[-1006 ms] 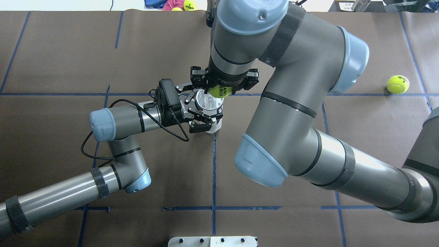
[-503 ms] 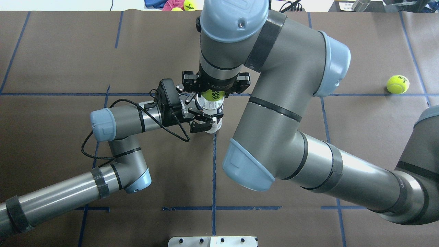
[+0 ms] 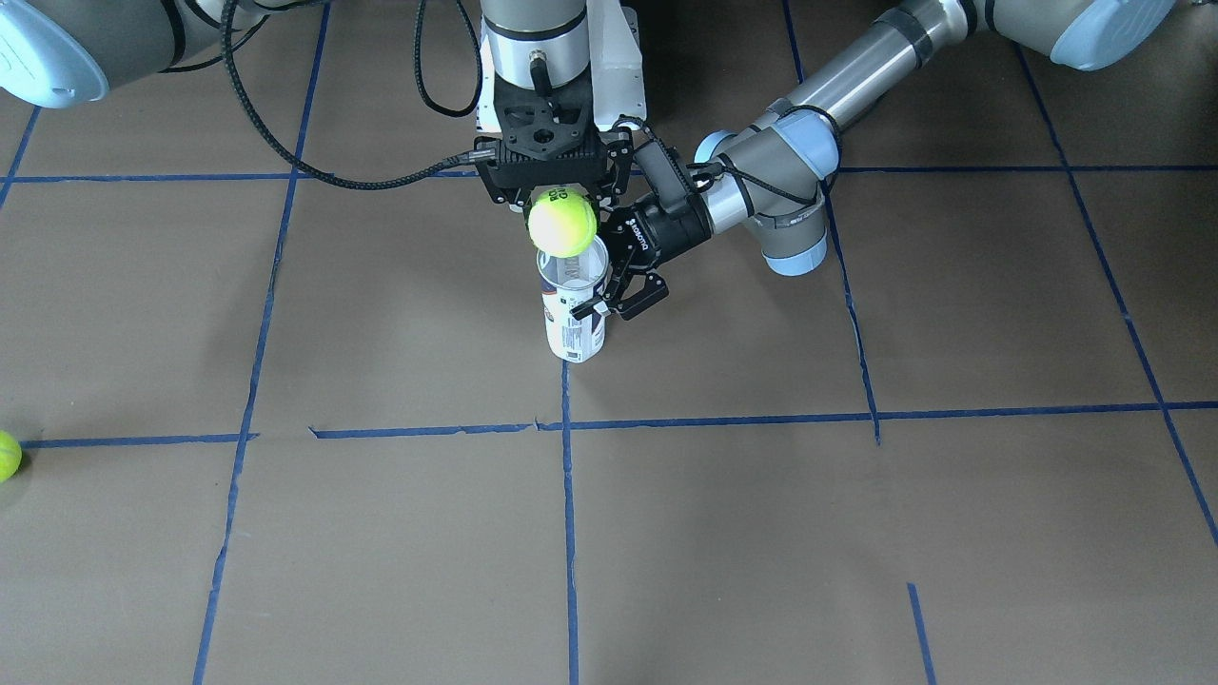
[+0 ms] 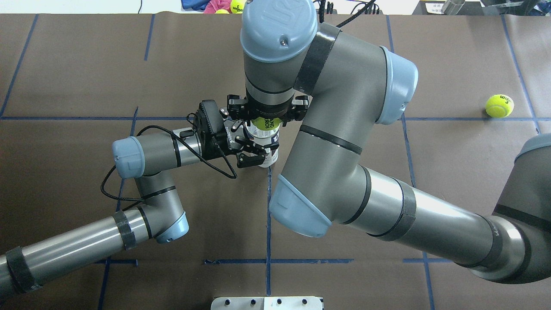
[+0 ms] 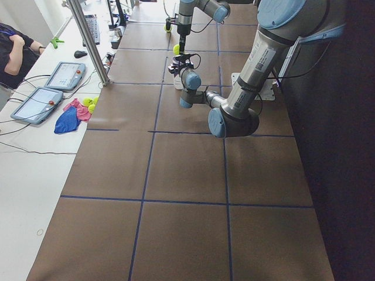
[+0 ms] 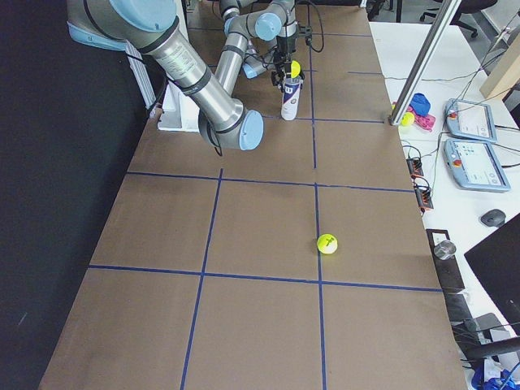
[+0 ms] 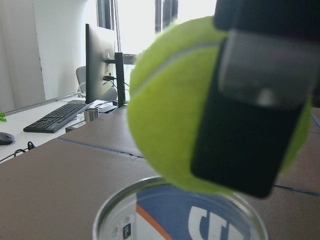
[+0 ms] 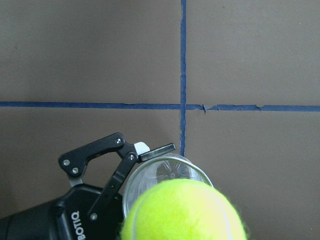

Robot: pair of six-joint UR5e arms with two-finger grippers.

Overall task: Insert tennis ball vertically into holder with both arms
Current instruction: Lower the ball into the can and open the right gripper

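Observation:
The holder is a clear can with a white and navy label, standing upright with its mouth open near the table's middle. My left gripper comes in from the side and is open around its upper part; one finger shows against the rim. My right gripper points straight down and is opening around a yellow tennis ball. The ball hangs just above the holder's mouth. In the left wrist view the ball sits over the rim, apart from it.
A second tennis ball lies far off on my right side; it also shows in the front-facing view. Blue tape lines grid the brown table. The white base plate is at the near edge. Balls and cloths lie beyond the far edge.
My right arm has moved left with the ball, from beside the holder's far rim to over its mouth. The left arm and the holder have not moved.

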